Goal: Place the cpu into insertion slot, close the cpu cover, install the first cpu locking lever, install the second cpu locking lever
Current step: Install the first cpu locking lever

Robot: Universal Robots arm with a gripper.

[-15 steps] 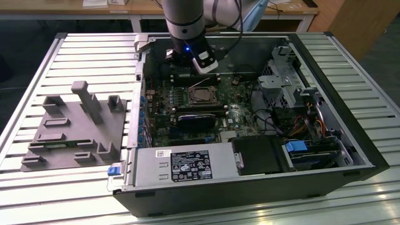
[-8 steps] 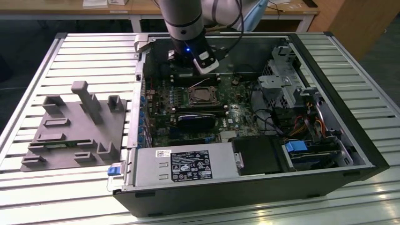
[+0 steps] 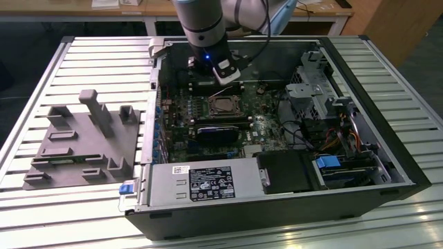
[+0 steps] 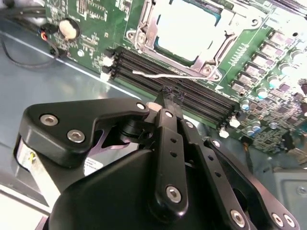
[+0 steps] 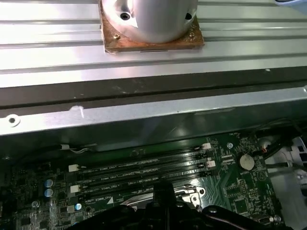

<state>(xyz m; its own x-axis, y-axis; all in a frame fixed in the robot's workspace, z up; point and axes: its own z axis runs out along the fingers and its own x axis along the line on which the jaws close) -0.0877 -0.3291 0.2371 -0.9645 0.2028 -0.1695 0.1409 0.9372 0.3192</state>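
Slatted table (image 3: 90, 57), open computer case (image 3: 277, 205), closed pincer (image 4: 169, 94) just above memory slots (image 4: 139, 65)

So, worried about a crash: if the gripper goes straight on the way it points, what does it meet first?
Probably the long black memory slots beside the cpu: in the second wrist view the gripper points its tip at them. Depth is unclear.

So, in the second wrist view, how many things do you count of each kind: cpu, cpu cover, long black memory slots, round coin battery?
cpu: 1
cpu cover: 1
memory slots: 4
coin battery: 1
Total: 7
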